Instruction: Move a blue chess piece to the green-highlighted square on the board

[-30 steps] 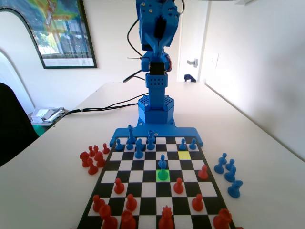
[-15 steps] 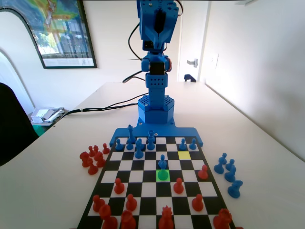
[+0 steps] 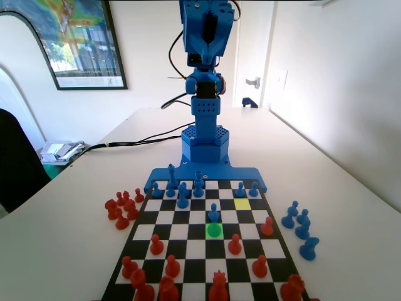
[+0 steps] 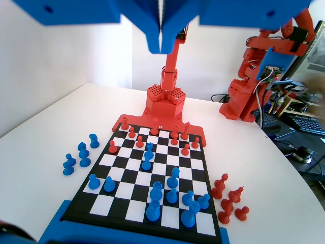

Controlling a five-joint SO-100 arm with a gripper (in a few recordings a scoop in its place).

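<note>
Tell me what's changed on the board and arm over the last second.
The arm settled slightly more upright a second ago, then held still; its pincer stays shut and empty, high above the board. The blue chess piece remains behind the green-highlighted square. No pieces moved.

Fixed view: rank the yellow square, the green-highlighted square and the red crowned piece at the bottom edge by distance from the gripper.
The gripper is raised above the board's far end.
1. Yellow square: far part, right of centre.
2. Green-highlighted square: mid-board, centre.
3. Red crowned piece: nearest the camera, centre.
</note>
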